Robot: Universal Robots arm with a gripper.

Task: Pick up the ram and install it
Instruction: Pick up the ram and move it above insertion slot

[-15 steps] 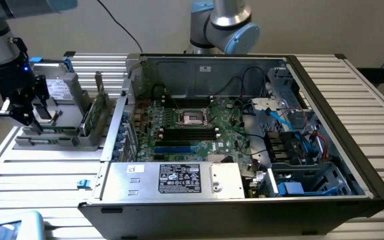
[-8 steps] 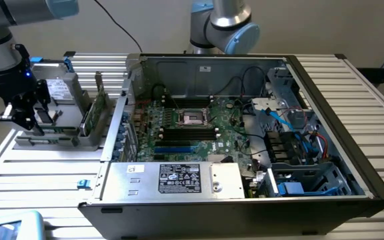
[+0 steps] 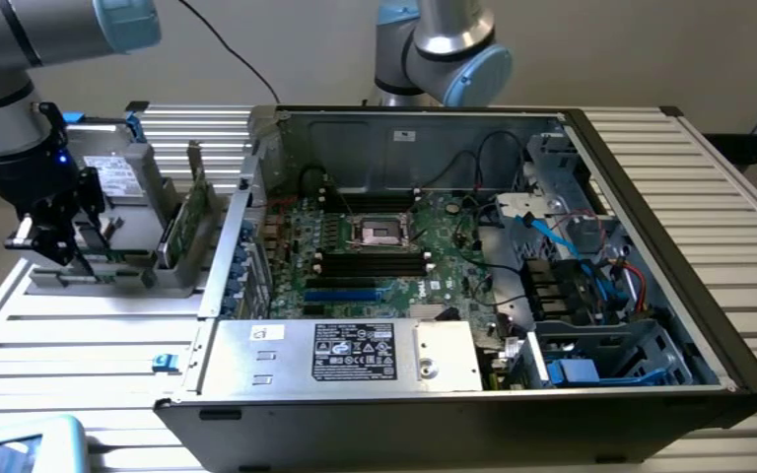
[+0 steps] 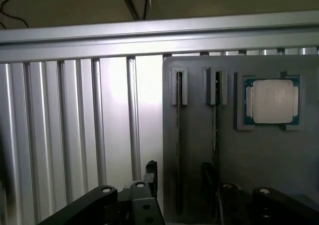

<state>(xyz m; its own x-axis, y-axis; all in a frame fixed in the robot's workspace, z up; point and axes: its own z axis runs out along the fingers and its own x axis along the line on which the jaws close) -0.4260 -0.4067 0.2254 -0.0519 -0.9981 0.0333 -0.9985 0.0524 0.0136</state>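
Observation:
The ram [image 4: 178, 150] shows edge-on as a thin dark strip standing in a slot of the grey holder [image 4: 249, 160]. My gripper [image 4: 179, 177] is open just above it, one dark finger [image 4: 151, 172] on each side and neither touching it. A second similar strip [image 4: 215, 130] stands in the neighbouring slot. In the exterior view my gripper [image 3: 56, 241] hangs over the holder [image 3: 103, 281] at that view's left, beside the open computer case [image 3: 484, 394]. The motherboard's black memory slots [image 3: 372, 264] lie in the middle of the case.
A square silver processor [image 4: 271, 103] rests in a recess of the holder. Upright cards [image 3: 188, 222] stand in the holder at its end nearest the case wall. A second arm [image 3: 438, 49] rises behind the case. Ribbed aluminium table slats [image 4: 75, 135] surround the holder.

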